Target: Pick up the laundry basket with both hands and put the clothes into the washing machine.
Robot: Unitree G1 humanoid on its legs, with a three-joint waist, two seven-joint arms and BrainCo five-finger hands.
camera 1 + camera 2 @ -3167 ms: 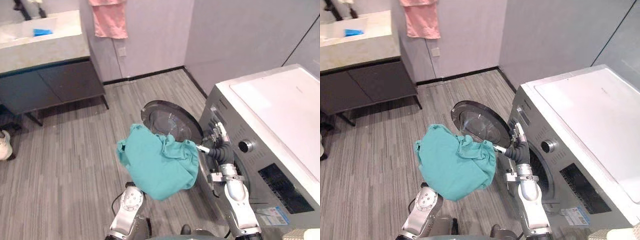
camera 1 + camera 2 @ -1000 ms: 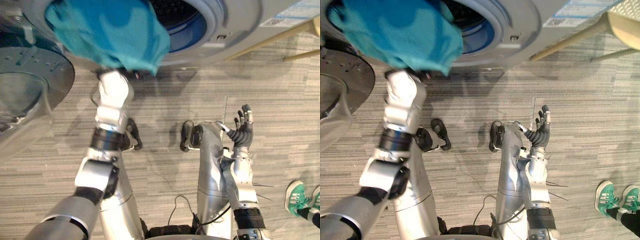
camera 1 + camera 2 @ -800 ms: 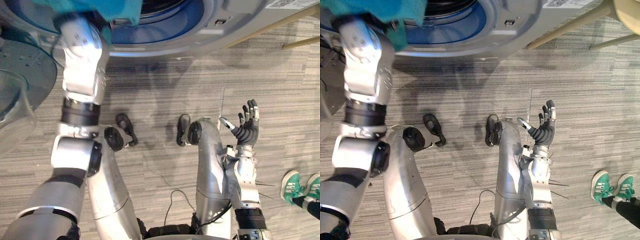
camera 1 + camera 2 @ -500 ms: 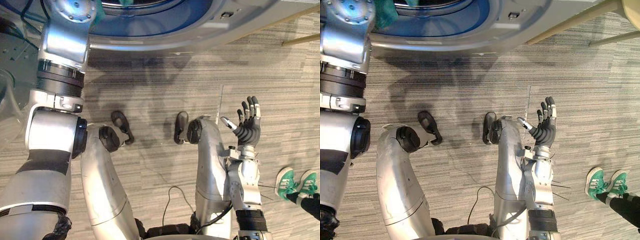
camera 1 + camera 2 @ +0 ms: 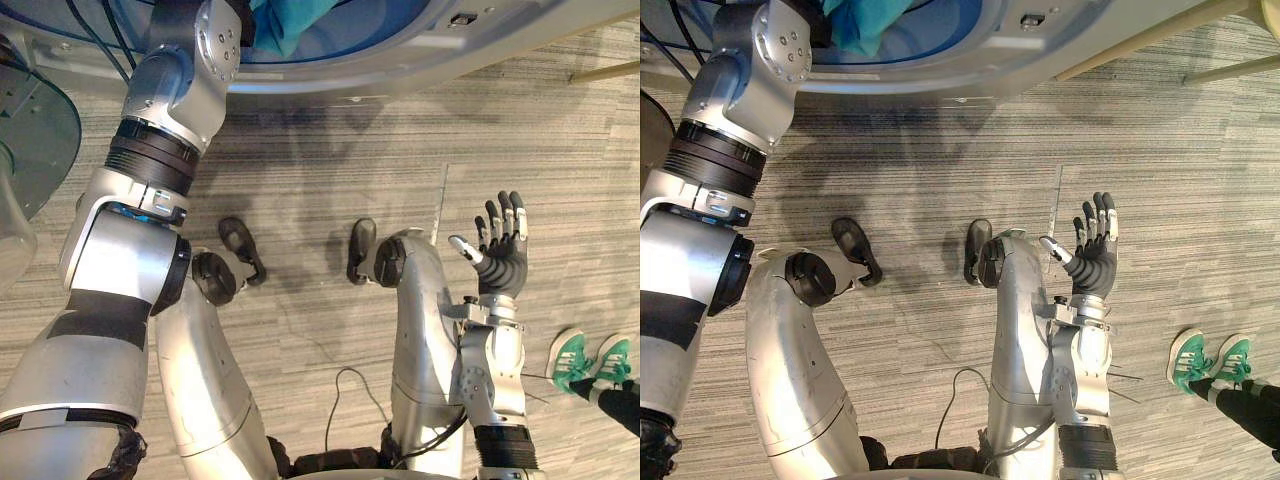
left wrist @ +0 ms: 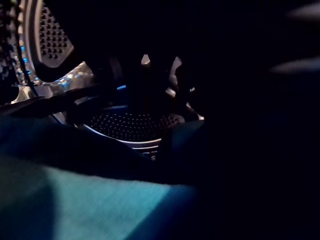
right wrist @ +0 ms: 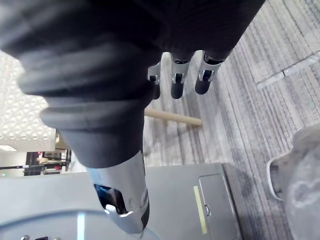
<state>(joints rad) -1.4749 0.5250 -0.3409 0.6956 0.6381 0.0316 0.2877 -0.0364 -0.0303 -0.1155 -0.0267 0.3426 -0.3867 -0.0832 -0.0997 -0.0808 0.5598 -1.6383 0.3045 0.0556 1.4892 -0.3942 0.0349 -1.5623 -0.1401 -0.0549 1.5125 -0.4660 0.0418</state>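
At the washing machine's (image 5: 450,50) mouth, the left arm (image 5: 170,90) plunges in beside the teal clothes (image 5: 865,20) in the drum (image 6: 130,122). The left hand is buried, grip impossible to tell. Over the floor (image 5: 300,190), the right hand (image 5: 500,268) hangs wide open, fingers straight, holding nothing.

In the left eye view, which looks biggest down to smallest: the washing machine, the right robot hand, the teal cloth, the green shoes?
1. washing machine
2. right robot hand
3. teal cloth and green shoes: about alike, cloth partly hidden
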